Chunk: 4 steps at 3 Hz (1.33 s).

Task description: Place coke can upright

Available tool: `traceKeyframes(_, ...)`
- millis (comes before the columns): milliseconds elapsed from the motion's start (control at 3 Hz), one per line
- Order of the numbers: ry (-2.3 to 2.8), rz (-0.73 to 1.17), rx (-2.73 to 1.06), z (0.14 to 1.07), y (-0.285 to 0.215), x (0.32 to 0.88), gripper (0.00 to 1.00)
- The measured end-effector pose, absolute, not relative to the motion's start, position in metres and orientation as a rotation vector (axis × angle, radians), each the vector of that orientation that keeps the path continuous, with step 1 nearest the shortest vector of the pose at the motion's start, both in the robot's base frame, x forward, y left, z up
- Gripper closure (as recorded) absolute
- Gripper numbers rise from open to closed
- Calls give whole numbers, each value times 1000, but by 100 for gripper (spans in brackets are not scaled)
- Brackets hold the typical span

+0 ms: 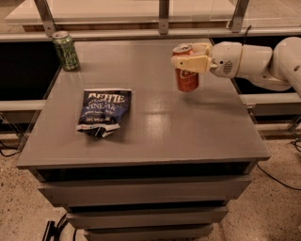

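Note:
The coke can (186,75) is red-orange with white script and a silver top. It stands upright at the right rear of the grey table (155,136), its base at or just above the tabletop. My gripper (188,55) reaches in from the right on a white arm (254,61). Its cream fingers (190,64) are shut on the upper part of the can.
A green can (65,50) stands upright at the table's far left corner. A dark blue chip bag (103,111) lies flat left of centre. A metal rail with posts (163,14) runs behind the table. Drawers sit below the tabletop.

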State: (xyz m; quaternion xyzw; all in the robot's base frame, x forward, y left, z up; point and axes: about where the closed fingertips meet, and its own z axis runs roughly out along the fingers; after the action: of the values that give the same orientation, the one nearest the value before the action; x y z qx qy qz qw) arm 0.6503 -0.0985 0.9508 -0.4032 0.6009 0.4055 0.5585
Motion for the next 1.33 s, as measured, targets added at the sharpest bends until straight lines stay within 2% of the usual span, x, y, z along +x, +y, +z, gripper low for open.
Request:
traceKeyframes(333, 1350, 979, -957, 953, -101, 648, 100)
traceKeyframes(667, 1332, 973, -971, 953, -104, 645, 85)
traceKeyframes(1333, 1351, 961, -965, 945, -118, 641, 38)
